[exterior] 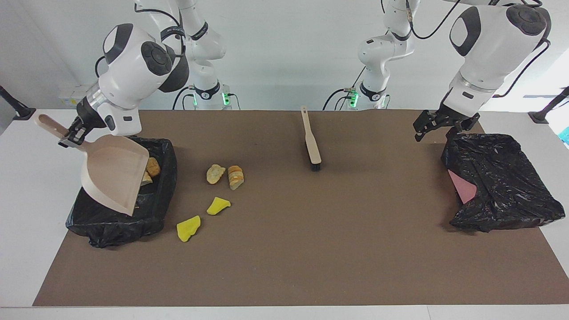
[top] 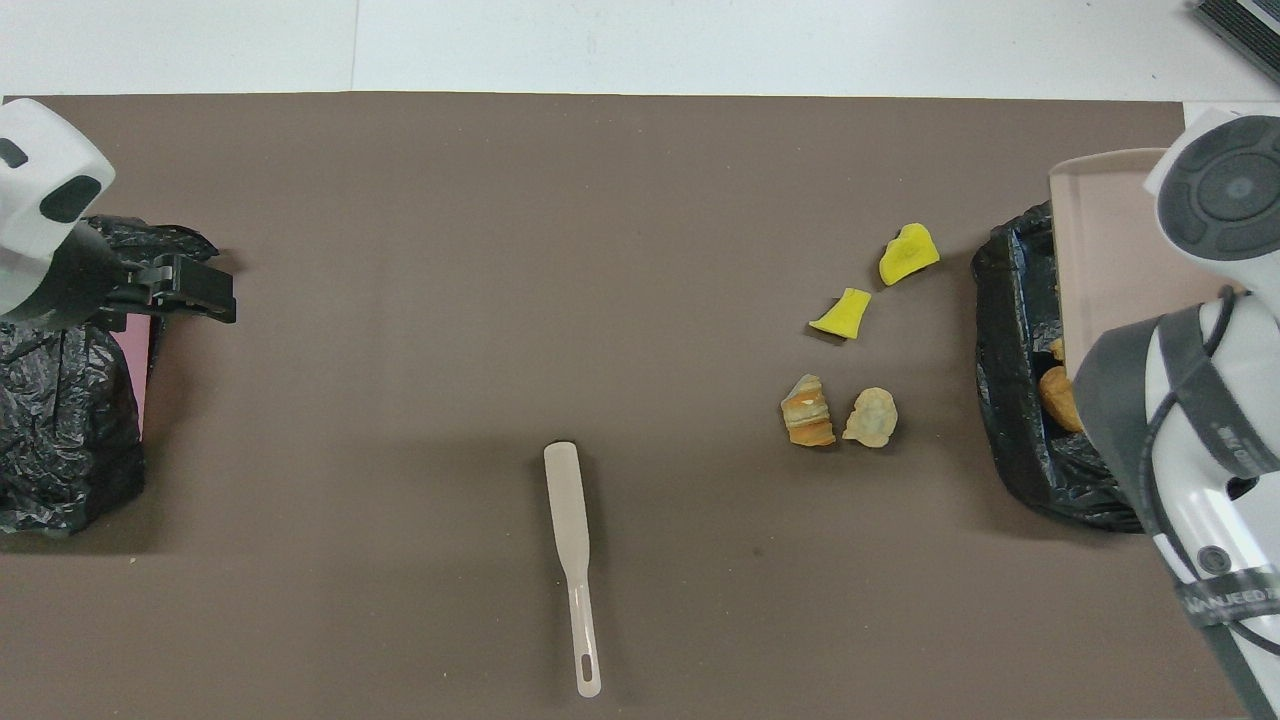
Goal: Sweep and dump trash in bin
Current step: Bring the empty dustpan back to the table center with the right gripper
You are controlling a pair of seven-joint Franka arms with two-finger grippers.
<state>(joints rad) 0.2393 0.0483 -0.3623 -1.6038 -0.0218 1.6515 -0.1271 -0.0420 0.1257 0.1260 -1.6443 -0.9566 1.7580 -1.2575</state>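
Right gripper [exterior: 71, 135] is clamped tight on the handle of the beige dustpan [exterior: 114, 175], up in the air over the black-lined bin [exterior: 165, 186] at the right arm's end of the table. Pan hangs tilted, mouth down into the bin.

Under the pan's edge, inside the bin, two tan bread-like lumps [exterior: 150, 171] show partly; the rest of the bin floor is hidden by the pan.

Four scraps on the brown mat [exterior: 311, 249], beside the bin toward the table's middle, well apart from the right gripper: pale lump [exterior: 215, 174] and striped tan-orange lump [exterior: 235, 177] just beside each other, then two yellow chunks [exterior: 218, 206] and [exterior: 188, 228], farther from the robots.

Left gripper [exterior: 438, 126] is empty, fingers spread wide, hovering over the robot-side corner of the second black-bagged bin [exterior: 502, 182] at the left arm's end. A pink patch [exterior: 462, 186] shows where that bag gapes.

Brush [exterior: 311, 144] lies on the mat between the two grippers, bristles pointing away from the robots, nothing touching it.

Writing: a strap on the right arm [top: 1225, 595] carries white lettering, only partly legible, so I can't give it reliably.
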